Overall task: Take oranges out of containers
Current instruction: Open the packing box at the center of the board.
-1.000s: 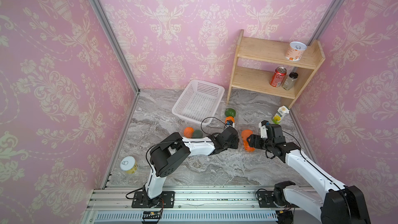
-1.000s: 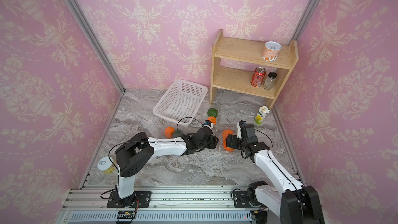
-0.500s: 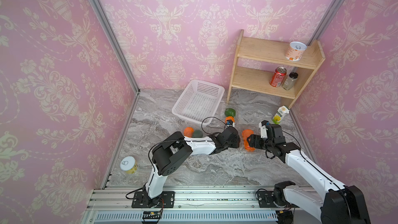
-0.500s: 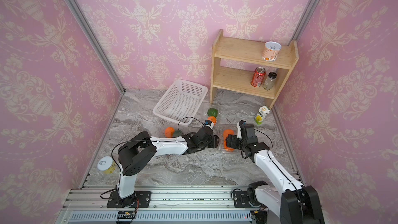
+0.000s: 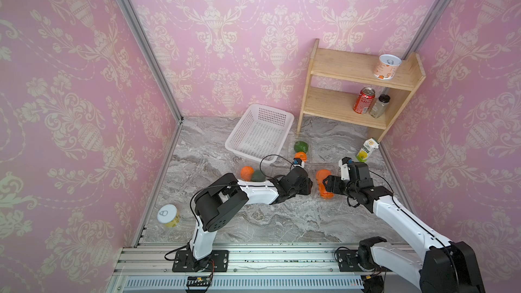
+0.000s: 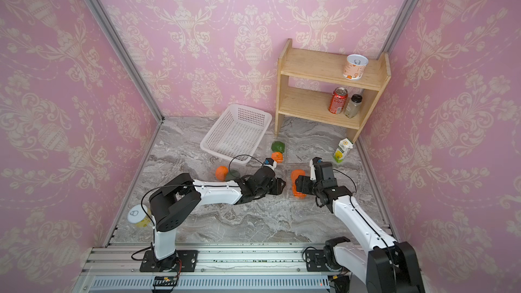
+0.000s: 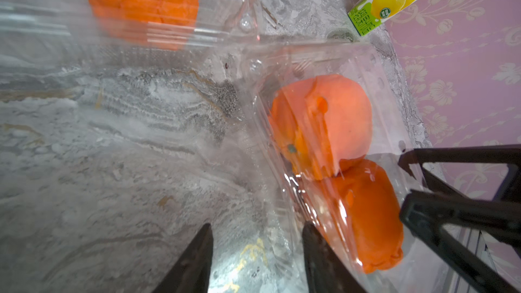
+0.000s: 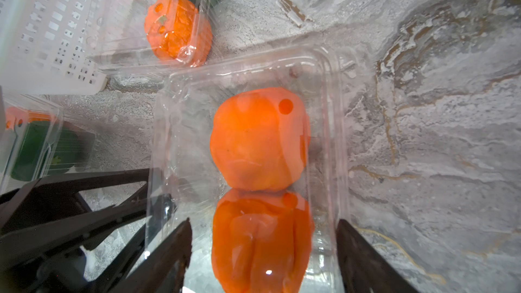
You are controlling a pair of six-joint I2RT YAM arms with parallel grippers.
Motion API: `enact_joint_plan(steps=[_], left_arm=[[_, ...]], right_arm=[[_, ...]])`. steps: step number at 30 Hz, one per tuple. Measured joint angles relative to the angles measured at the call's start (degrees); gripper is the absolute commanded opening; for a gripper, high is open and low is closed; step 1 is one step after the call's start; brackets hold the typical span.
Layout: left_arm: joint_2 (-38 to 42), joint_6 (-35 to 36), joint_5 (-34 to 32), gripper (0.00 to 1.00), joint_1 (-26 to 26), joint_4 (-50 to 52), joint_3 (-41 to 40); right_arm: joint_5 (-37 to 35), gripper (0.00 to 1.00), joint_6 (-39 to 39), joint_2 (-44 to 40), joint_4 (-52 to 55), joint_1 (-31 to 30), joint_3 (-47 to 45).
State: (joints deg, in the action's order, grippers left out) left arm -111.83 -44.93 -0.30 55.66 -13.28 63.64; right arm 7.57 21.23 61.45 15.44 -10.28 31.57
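Three clear trays on a grey marble tabletop [image 5: 253, 221], pink wallpaper [image 5: 70, 80] on three sides.
I see the right-hand tray [image 8: 329, 102] holding a far orange [image 8: 259, 139] touching a near orange [image 8: 262, 249]. My right gripper [image 8: 262, 221] straddles the near one, jaws wide, gripping nothing. My left gripper [image 7: 257, 226] sits at that tray's side wall, jaws parted, empty. The basket-side tray [image 8: 141, 60], by the white basket [image 5: 262, 133], holds a stemmed orange [image 8: 177, 32] and a green fruit [image 5: 300, 146]. The third tray [image 8: 53, 114] holds a lone orange [image 5: 247, 172] and a dark green fruit [image 5: 258, 176].

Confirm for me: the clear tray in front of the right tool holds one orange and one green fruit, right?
Not quite. The clear tray in front of the right tool holds two oranges and no green fruit: a far orange and a near orange, touching end to end. The right wrist view shows this plainly.
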Motion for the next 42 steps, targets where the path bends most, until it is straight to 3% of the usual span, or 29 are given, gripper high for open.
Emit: enact_joint_plan(steps=[32, 42], left_arm=[[-1.46, -1.81, 2.95, 0.64, -0.07, -3.04, -0.20], [-1.51, -3.02, 2.99, 0.65, -0.07, -11.82, -4.85]], right_arm=[[-0.13, 0.80, 0.00, 1.22, -1.81, 0.00, 0.02], [-0.35, 0.80, 0.02, 2.71, -2.16, 0.00, -0.07]])
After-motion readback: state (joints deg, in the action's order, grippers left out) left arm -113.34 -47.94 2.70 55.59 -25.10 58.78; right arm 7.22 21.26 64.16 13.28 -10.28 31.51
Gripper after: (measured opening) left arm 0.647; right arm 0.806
